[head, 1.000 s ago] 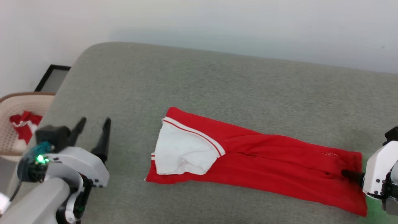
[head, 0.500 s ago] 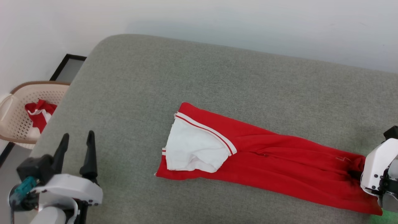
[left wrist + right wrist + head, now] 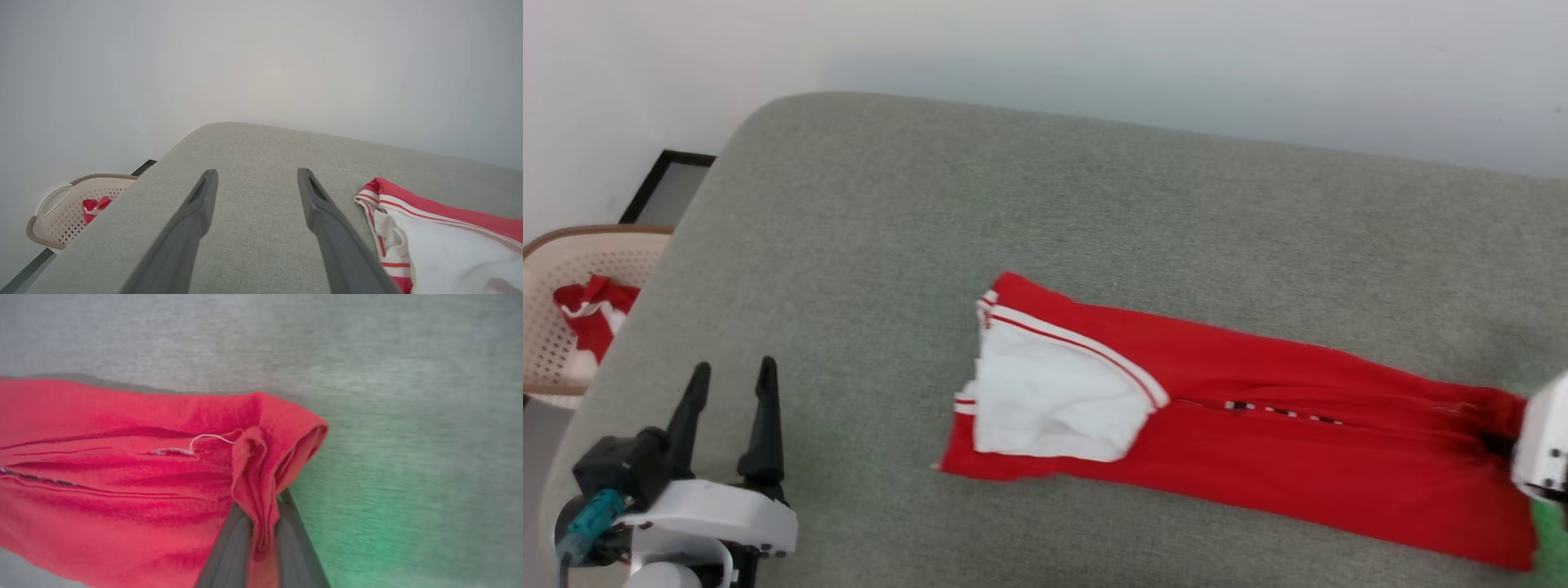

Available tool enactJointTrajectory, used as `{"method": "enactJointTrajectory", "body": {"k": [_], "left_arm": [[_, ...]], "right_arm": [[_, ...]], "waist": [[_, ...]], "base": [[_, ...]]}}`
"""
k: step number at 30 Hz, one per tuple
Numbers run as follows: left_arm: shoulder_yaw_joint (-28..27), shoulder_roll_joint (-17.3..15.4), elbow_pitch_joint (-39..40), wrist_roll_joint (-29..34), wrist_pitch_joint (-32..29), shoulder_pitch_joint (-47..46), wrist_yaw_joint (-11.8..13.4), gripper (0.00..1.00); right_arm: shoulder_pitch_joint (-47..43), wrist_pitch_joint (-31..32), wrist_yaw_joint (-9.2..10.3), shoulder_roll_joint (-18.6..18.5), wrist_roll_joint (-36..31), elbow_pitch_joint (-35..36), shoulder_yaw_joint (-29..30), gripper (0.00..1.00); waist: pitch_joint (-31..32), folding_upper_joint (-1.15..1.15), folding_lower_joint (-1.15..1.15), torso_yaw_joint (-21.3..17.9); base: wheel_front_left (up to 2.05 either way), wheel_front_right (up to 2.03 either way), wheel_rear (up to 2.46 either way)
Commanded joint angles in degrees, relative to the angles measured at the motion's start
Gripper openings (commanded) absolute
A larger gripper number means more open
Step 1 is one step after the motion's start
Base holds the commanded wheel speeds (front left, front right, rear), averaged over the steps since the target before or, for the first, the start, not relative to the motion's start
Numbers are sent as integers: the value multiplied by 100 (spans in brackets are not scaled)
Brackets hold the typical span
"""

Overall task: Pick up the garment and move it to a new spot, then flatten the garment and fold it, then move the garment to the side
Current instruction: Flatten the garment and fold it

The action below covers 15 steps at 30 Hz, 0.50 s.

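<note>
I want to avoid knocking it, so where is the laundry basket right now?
Head view, far left: the cream basket sits just off the grey cushion's left edge, holding a red-and-white cloth.

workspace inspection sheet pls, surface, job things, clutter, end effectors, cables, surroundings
surface: grey cushion, nothing on it but the garment
job's things: garment lies as a long red strip, white sleeve on top near its left end
clutter: perforated basket beside the cushion, red cloth inside
end effectors: left end effector open over bare cushion, apart from the garment; right end effector shut on the garment's right end
cables: nothing seen
surroundings: pale wall; dark frame by its foot
</note>
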State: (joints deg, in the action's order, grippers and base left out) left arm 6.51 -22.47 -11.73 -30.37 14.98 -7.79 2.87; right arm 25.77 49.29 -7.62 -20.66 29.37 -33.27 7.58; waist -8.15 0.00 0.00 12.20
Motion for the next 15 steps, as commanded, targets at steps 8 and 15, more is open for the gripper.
{"method": "enactJointTrajectory", "body": {"k": [8, 15], "left_arm": [[-222, 206, -67, 322, 22, 2, -250, 100], [-403, 317, -129, 479, 22, -92, -405, 100]], "right_arm": [[-24, -153, 22, -584, -304, -250, 370, 0], [188, -192, 19, -774, -414, -392, 338, 0]], "waist": [[-24, 0, 0, -341], [-48, 0, 0, -620]], "base": [[0, 0, 0], [0, 0, 0]]}}
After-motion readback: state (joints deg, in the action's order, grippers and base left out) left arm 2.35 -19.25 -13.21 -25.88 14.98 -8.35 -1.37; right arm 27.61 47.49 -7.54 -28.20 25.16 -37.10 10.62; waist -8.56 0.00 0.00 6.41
